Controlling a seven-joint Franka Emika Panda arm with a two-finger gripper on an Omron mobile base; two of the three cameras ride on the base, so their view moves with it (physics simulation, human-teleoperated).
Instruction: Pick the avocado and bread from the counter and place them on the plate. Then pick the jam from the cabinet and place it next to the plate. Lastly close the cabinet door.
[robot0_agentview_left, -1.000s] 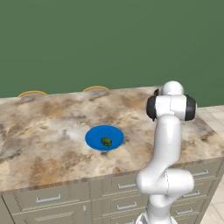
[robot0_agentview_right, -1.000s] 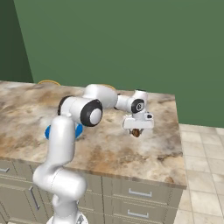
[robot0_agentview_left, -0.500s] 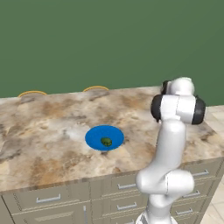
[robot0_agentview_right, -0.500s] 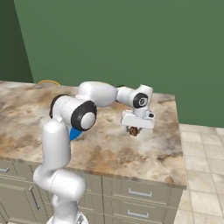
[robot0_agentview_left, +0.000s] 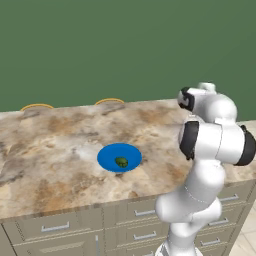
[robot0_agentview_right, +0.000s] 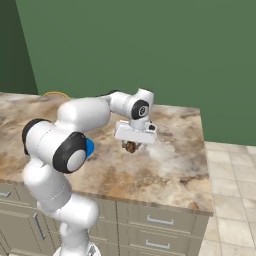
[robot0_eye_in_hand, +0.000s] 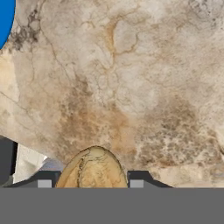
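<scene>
In the hand view the bread (robot0_eye_in_hand: 92, 168), a tan-brown rounded loaf with darker crust lines, sits between the two dark fingertips (robot0_eye_in_hand: 136, 178), its narrower end pointing away from the hand. The gripper (robot0_eye_in_hand: 90, 180) is closed on it, one tip pressed to each side. No label or writing can be made out on it.

From the right base view, the gripper (robot0_agentview_right: 132, 146) hangs above the counter (robot0_agentview_right: 170, 165) with the bread (robot0_agentview_right: 131, 146) showing as a small brown lump under the white hand, lifted off the marbled stone.

Farther along, in the left base view, the plate (robot0_agentview_left: 119, 157) lies flat on the counter (robot0_agentview_left: 55, 150), well apart from the held loaf. The avocado (robot0_agentview_left: 121, 161) rests on the plate, a little off its middle toward the near edge; its long axis cannot be judged at this size.
</scene>
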